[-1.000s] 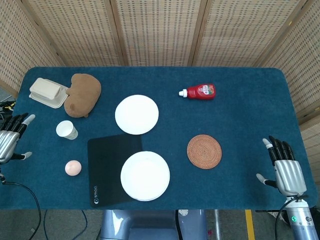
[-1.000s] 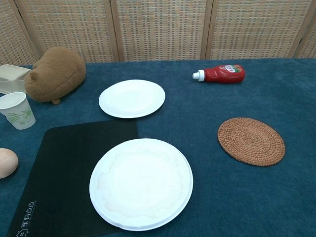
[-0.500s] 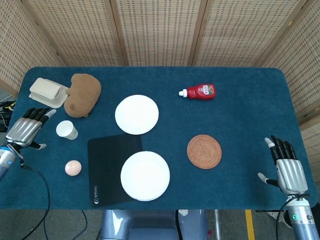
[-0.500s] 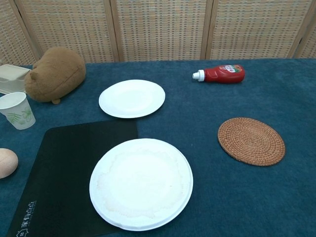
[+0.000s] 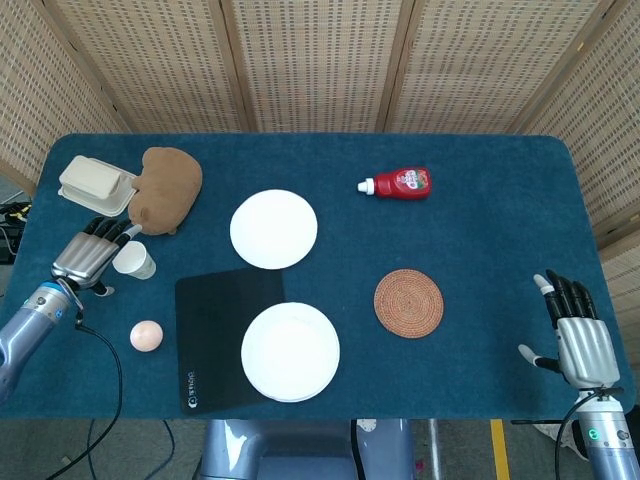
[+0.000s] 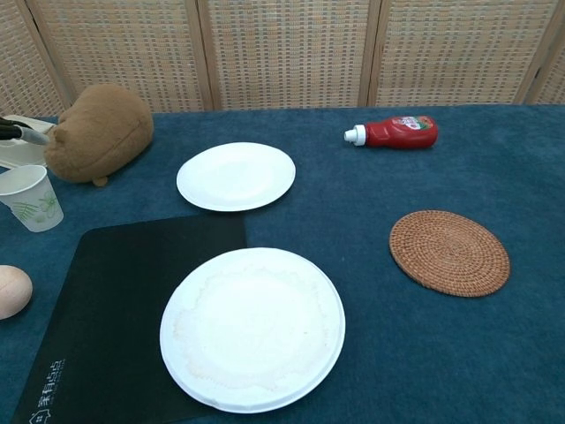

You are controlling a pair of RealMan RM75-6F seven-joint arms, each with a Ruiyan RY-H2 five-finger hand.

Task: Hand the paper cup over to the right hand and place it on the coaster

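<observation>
Head view: left hand (image 5: 88, 256), fingers spread and empty, sits just left of the upright paper cup (image 5: 133, 260) near the table's left edge (right hand (image 5: 578, 338), open, waits well apart by the right edge). Coaster (image 5: 408, 303) lies between them.

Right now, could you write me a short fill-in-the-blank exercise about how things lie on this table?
1. The paper cup stands upright beside the robot's ____ hand.
2. The ketchup bottle lies on its ____.
3. The near paper plate rests partly on the ____ mat.
4. Nothing sits on the woven ____, and the right hand holds nothing.

Missing words: left; side; black; coaster
</observation>
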